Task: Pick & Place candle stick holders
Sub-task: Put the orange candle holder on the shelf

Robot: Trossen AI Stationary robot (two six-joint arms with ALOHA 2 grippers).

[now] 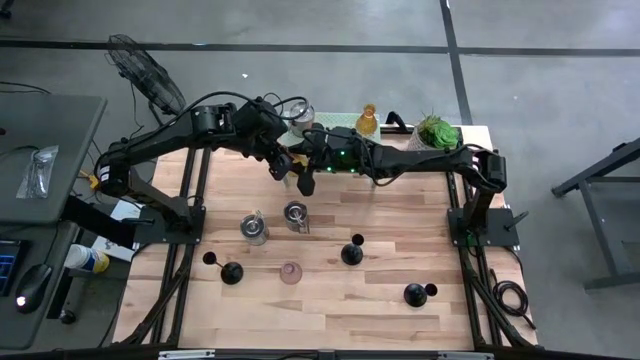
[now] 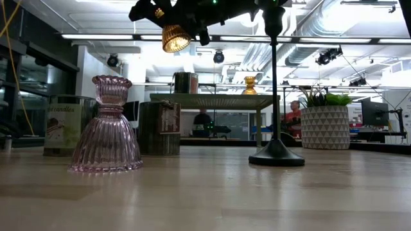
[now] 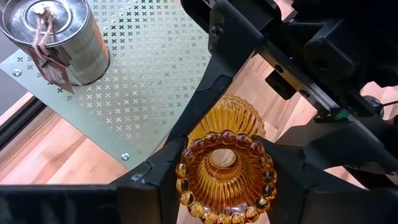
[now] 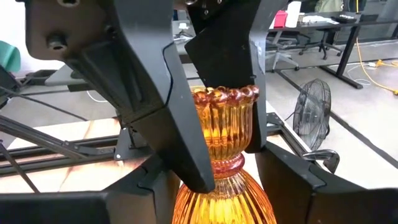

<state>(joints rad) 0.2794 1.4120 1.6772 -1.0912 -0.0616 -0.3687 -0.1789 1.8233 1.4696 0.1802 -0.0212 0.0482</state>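
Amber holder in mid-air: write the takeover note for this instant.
Left end effector: shut on the amber holder, in the air by the green rack.
Right end effector: at the same holder.
On rack: silver tin, second amber holder.
On table: two silver cups, pink holder, three black sticks.
Likely left: place the held one, then those six.

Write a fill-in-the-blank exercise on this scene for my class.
The left claw grips an ___ glass holder in the air; the right claw is at its base.
The pink holder stands ___ on the table.
The green plant sits in a ___ pot.
Missing words: amber; upright; white.
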